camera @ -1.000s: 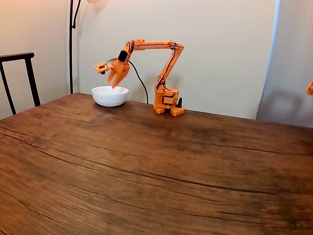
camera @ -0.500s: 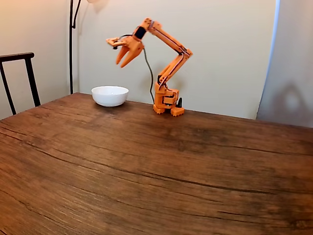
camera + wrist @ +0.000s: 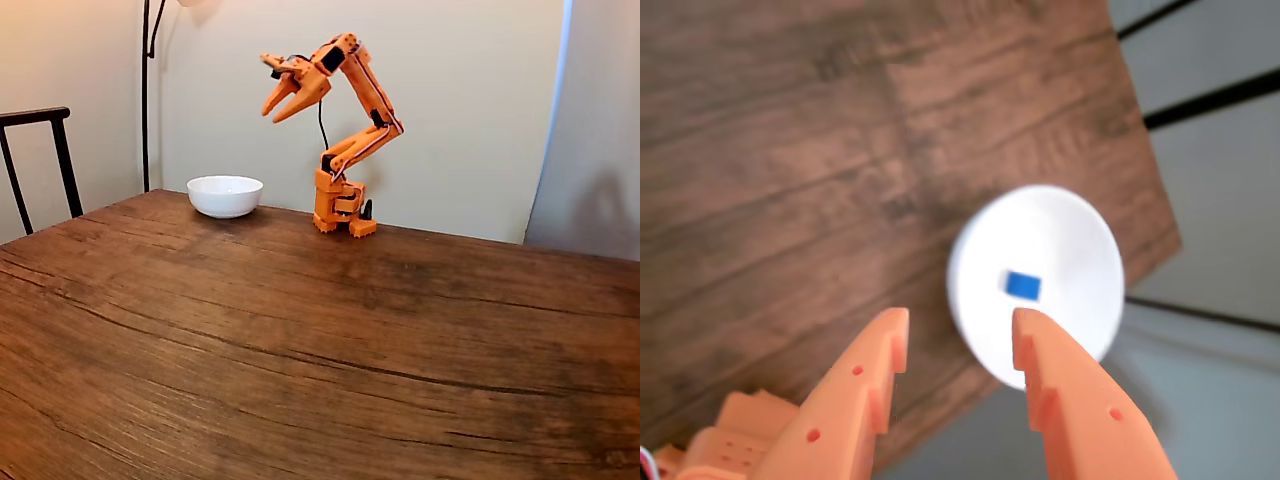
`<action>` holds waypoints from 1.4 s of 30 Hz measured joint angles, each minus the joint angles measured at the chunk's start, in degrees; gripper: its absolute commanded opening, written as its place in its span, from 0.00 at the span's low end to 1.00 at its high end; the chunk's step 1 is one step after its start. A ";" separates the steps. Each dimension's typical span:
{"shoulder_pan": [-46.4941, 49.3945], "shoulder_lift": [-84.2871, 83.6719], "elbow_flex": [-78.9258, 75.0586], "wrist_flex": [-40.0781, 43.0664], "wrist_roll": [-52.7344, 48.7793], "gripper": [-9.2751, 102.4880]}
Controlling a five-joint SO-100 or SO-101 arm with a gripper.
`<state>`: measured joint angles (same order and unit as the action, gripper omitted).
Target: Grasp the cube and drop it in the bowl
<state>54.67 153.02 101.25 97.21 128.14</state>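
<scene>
A small bright-blue cube lies inside the white bowl in the wrist view. The bowl stands near the table's far left corner in the fixed view, its inside hidden from there. My orange gripper hangs high in the air, above and to the right of the bowl, open and holding nothing. In the wrist view the gripper looks down on the bowl from well above, its two fingers apart.
The orange arm's base stands right of the bowl near the table's far edge. A dark chair and a lamp pole stand beyond the left edge. The wooden table stretches wide in front.
The arm has folded back and lifted: the gripper rose from just above the bowl and moved right, towards the base. It stays open.
</scene>
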 measured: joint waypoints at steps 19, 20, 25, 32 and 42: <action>-26.02 18.90 14.06 -0.62 -10.37 0.08; -26.72 20.39 15.73 -1.05 -10.72 0.08; -32.52 27.69 24.61 -4.39 -13.27 0.08; -41.31 36.91 37.09 -11.78 -15.21 0.08; -46.93 37.18 51.68 -26.89 -16.96 0.08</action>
<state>7.73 190.20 152.93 70.31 111.18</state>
